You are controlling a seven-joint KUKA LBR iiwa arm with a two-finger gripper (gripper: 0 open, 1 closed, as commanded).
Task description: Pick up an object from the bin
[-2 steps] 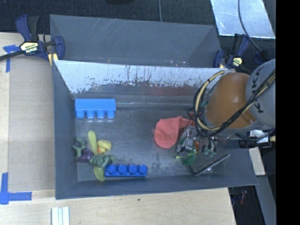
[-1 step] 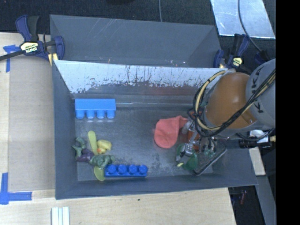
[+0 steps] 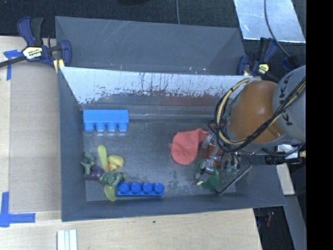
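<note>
Item: grey metal bin (image 3: 70,155), seen from above, with loose contents

- Arm (image 3: 255,120): enters from the right, with an orange-brown cover and bundled cables at the wrist. It is set low over the right part of the bin floor.
- Claw (image 3: 209,166): down at the near right of the floor. Spread or pressed together cannot be told, as the wrist and cables hide it. Nothing is seen pinched in it.
- Dark green piece (image 3: 212,181): small and of irregular shape, on the floor at the near right, right under the claw's tip. Whether they touch cannot be told.
- Pink soft lump (image 3: 185,147): rounded and crumpled, just left of the claw, right of centre.
- Light blue block (image 3: 105,121): four studs along its near edge, far left of the floor, well apart from the claw.
- Dark blue brick (image 3: 139,189): long, with a row of studs, lying along the near wall, left of centre.
- Small heap (image 3: 103,170): yellow, green and purple toy pieces at the near left, touching the left end of the dark blue brick
</note>
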